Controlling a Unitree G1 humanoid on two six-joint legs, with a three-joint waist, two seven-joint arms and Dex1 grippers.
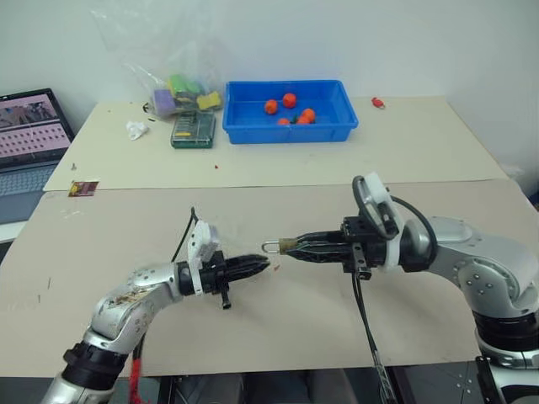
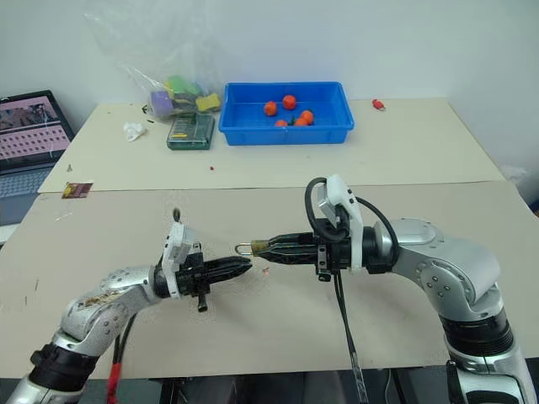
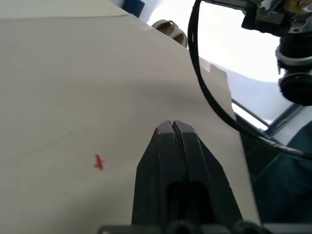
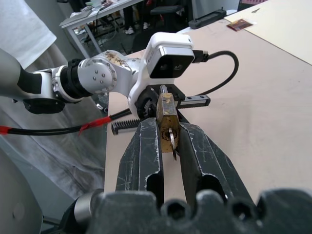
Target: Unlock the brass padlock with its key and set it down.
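Right pincer (image 1: 290, 247) grips padlock (image 4: 166, 116), key (image 4: 173, 141) inserted; left pincer (image 1: 268, 266) shut, empty; shackle seemingly still locked.

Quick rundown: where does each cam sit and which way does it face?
Left and right eye: on the head, looking forward and down over the table; both arms show, right gripper holding the brass padlock.
Left wrist: along the shut left gripper, facing the tabletop and a red speck.
Right wrist: along its own fingers clamping the padlock, facing the left arm.
Shared: the right wrist and eye views all show the padlock.
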